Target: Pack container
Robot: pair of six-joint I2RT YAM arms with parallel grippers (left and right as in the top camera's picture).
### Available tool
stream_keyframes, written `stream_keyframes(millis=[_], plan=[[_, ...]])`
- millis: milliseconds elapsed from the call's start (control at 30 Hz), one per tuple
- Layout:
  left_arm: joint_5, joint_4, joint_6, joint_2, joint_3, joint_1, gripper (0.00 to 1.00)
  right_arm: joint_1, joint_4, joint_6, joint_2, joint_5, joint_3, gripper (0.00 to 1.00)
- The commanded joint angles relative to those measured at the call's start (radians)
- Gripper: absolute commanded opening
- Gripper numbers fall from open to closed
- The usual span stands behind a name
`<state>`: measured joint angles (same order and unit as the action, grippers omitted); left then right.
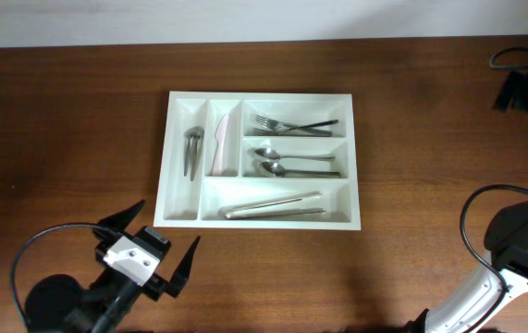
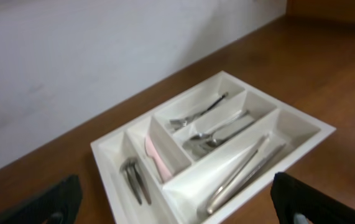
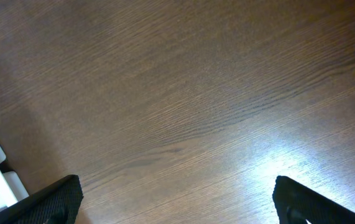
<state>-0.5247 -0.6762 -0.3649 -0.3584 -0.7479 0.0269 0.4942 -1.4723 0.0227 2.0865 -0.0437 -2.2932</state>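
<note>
Overhead: container sits mid-table, cutlery in every slot. Left gripper at its 7 o'clock, right gripper off toward 2–3 o'clock, both spread wide, empty. Judged stiff, light, slick plastic; pinch a rim wall. Left wrist alone shows slot depth; right wrist, one corner.

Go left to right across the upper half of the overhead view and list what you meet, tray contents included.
Inside the container: small grey utensils → pink knife → forks. Past the container, at the table's right edge: black device.
</note>
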Motion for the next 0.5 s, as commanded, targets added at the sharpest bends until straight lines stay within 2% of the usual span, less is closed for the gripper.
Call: stream_keyframes(millis=[0, 233, 467], plan=[[-0.013, 0.08, 0.054, 0.051, 0.106, -0.008, 0.99, 0.003, 0.0, -0.009, -0.003, -0.002, 0.001, 0.99], [-0.005, 0.301, 0.088, 0.194, 0.306, -0.043, 0.99, 0.004, 0.0, -0.009, -0.003, -0.002, 0.001, 0.99], [0.018, 0.347, 0.108, 0.276, 0.428, -0.048, 0.99, 0.004, 0.0, -0.009, -0.003, -0.002, 0.001, 0.99]])
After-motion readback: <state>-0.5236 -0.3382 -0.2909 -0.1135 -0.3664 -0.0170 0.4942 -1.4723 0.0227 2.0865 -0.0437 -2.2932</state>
